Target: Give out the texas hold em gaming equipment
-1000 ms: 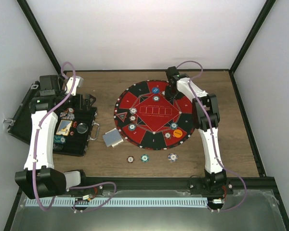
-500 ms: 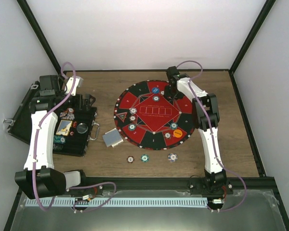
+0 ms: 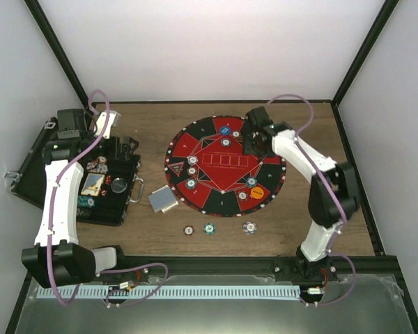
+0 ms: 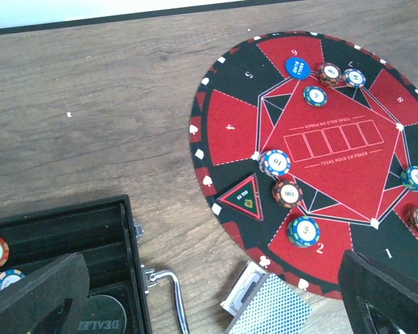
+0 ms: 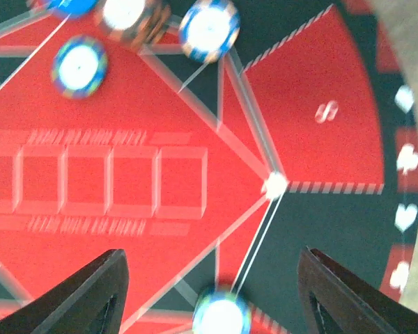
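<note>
The right gripper [image 3: 254,142] is hovering over the far-right part of the round mat [image 3: 219,202], jaws standing well apart and gripping nothing (red and black felt and a chip lying on the mat are showing between its fingers). The left gripper [image 3: 125,147] is hanging wide open, empty, above the black case [image 3: 122,207] at the left. Several poker chips [image 3: 192,161] are lying on the mat, three loose chips [image 3: 209,227] are waiting on the wood just near of it, and the cards [image 3: 162,200] are sitting by its near-left edge. Fetching another chip is probably coming next: that is calling for a straight descent, fingers straddling one rim, clear of neighbours.
</note>
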You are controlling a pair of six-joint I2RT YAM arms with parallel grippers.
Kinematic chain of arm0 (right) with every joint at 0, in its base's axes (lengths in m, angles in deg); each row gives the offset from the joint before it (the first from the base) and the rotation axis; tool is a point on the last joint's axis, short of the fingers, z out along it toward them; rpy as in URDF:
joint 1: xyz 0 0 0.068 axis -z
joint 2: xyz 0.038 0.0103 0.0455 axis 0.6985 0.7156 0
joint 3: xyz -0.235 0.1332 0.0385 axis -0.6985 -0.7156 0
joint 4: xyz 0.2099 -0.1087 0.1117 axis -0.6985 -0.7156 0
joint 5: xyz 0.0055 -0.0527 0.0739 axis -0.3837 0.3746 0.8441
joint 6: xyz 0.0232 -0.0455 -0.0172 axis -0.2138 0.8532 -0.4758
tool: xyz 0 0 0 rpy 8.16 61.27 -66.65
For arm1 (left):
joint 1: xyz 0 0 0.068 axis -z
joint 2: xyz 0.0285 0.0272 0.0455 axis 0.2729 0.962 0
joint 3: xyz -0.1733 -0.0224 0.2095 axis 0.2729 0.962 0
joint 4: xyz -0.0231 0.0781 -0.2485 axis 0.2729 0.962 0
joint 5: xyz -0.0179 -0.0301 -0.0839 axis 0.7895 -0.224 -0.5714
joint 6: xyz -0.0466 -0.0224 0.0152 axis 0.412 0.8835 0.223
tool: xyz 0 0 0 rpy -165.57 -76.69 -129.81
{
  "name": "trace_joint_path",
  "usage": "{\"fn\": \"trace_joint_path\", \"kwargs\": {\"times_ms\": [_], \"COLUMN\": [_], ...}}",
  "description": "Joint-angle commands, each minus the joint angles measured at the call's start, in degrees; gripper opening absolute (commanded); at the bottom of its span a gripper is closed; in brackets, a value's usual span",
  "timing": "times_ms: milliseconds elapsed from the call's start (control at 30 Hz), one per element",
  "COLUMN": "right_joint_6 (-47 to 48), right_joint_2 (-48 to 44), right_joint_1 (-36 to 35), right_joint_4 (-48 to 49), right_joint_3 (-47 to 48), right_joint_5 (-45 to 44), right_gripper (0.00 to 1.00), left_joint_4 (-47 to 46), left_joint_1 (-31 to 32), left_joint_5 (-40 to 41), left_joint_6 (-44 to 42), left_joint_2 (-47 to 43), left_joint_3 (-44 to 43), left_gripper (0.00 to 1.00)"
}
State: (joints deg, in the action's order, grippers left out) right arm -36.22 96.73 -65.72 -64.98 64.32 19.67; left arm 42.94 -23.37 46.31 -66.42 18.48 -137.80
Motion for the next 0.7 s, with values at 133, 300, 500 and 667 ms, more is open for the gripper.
{"fn": "trace_joint_path", "kwargs": {"times_ms": [133,300,500,667], "right_joint_6": [-15.18,-26.59,-31.21,-30.14], "right_joint_2": [-20.22,-25.69,-27.01,-26.42], "right_joint_1": [-18.51,-27.94,-32.36,-32.41], "right_joint_4": [-4.64,-8.09,-7.34,-4.67], "right_joint_3": [-24.32,-33.37,-40.32,-41.56], "right_joint_5": [-1.91,-1.28,0.32,1.61], "right_gripper": [0.7,0.75,0.78,0.78], "left_joint_4": [-1.25,-1.37,-1.02,-0.74], "left_joint_1": [-0.26,-0.31,-0.36,-0.37], "left_joint_5": [-2.63,-3.19,-2.97,-2.76], "left_joint_6": [-0.93,-0.86,-0.89,-0.87], "left_joint_2": [-0.61,-0.4,-0.43,-0.48], "left_joint_3": [1.38,1.26,0.59,0.33], "left_gripper": [1.0,1.0,1.0,1.0]}}
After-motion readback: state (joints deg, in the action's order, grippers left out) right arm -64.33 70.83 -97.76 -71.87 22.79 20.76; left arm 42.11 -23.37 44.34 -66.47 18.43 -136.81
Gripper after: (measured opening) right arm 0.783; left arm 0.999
